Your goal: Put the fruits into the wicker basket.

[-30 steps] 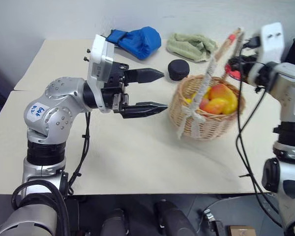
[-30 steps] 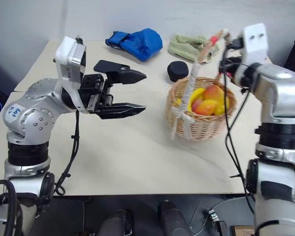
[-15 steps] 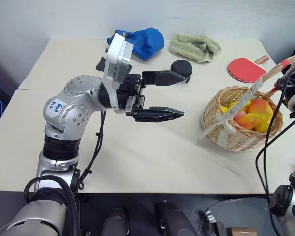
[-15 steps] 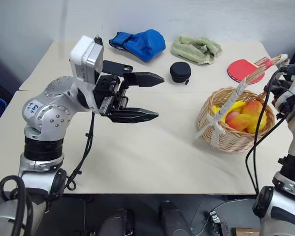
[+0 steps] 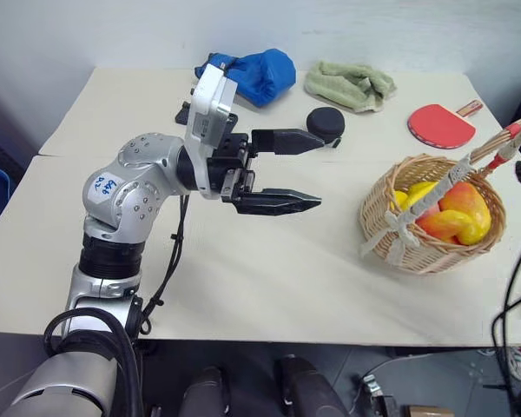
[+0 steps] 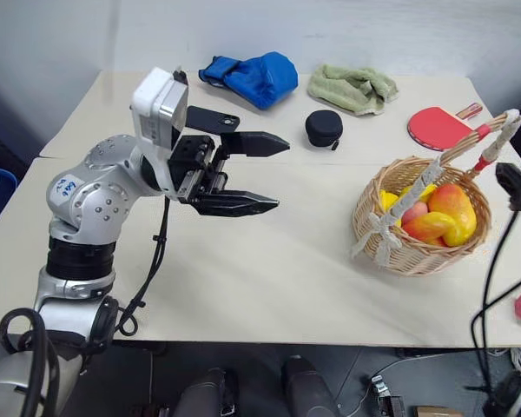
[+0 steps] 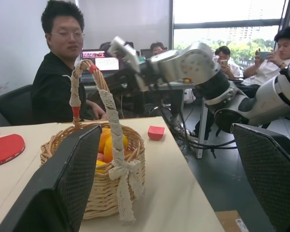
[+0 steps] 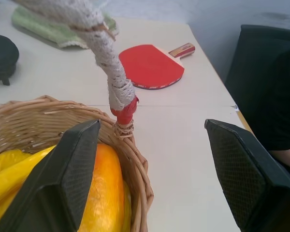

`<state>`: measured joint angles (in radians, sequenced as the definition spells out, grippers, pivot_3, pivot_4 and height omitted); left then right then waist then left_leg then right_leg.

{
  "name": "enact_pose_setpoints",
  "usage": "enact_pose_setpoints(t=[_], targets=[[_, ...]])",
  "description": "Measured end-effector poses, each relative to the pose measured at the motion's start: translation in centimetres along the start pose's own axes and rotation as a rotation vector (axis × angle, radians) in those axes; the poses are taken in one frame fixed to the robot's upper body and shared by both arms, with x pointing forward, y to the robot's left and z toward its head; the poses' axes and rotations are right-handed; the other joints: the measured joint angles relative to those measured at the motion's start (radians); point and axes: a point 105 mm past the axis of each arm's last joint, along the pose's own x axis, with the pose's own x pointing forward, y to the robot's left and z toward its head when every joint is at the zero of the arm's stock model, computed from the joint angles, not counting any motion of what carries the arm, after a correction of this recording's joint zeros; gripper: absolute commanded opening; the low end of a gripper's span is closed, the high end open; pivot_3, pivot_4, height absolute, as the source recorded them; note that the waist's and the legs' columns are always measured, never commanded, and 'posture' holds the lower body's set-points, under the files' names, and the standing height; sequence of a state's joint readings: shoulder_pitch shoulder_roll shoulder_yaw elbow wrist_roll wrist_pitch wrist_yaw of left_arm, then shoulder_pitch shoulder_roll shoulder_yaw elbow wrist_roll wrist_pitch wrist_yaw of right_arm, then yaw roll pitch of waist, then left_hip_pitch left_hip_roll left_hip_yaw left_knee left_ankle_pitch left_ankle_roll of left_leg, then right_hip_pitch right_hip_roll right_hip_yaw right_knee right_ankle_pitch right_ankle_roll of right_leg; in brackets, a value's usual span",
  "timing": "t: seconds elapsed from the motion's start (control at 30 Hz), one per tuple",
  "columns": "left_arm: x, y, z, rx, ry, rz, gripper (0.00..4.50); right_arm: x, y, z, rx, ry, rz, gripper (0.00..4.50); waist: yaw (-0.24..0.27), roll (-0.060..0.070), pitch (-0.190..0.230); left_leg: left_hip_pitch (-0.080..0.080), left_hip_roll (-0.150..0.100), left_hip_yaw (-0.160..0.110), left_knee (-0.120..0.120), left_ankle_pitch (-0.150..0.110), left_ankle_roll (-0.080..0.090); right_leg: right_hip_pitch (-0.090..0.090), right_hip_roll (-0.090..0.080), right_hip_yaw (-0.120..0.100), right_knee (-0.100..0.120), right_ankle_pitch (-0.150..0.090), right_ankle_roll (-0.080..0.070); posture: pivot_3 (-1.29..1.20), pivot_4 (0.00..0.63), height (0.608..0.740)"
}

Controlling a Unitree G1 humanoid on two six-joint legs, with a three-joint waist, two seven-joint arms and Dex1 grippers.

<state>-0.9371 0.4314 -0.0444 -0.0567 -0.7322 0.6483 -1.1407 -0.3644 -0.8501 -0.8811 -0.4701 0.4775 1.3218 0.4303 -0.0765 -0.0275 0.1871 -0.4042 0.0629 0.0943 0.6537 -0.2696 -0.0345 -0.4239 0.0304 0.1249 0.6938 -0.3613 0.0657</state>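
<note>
The fruits (image 6: 430, 217) lie piled in the wicker basket (image 6: 417, 256), so its woven wall hides their lower parts; how many there are cannot be told. The basket's handle (image 5: 504, 143) runs to the picture's edge in the left eye view. In the right wrist view the basket is cut off at the frame's edge, and the right gripper's (image 8: 152, 166) fingers (image 8: 70, 179) cover part of its rim and fruit. In the left wrist view one of the left gripper's (image 7: 176, 188) fingers (image 7: 63, 188) blocks the near side of the basket. Beyond the basket there, the red paddle (image 7: 5, 149) is cut by the edge.
</note>
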Motion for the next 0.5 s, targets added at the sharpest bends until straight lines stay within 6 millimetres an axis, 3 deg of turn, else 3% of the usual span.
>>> enact_pose_setpoints(t=[0.17, 0.3, 0.5], targets=[[0.0, 0.3, -0.5, -0.02, -0.002, -0.019, 4.5, -5.7, -0.7, -0.1, -0.011, 0.073, 0.132, 3.58, 0.005, 0.0, 0.0, 0.004, 0.0, -0.002, -0.002, 0.0, 0.0, 0.007, 0.004, 0.003, -0.007, 0.0, 0.0, 0.0, 0.15, 0.74], [-0.6, 0.6, -0.7, -0.027, 0.013, -0.02, 4.5, -9.5, -1.6, 0.2, -0.01, 0.099, 0.178, 3.58, -0.001, -0.002, 0.001, 0.016, 0.001, -0.002, -0.005, -0.002, 0.001, 0.023, 0.008, 0.009, -0.016, 0.0, 0.0, 0.0, 0.15, 0.74], [-2.7, 0.9, -0.7, -0.042, 0.055, 0.005, 4.5, -15.4, -0.8, -0.1, 0.047, 0.17, 0.37, 3.58, -0.011, -0.006, 0.003, 0.022, 0.004, -0.002, -0.006, -0.006, 0.001, 0.033, 0.011, 0.011, -0.023, -0.001, 0.001, 0.0, 0.15, 0.74]])
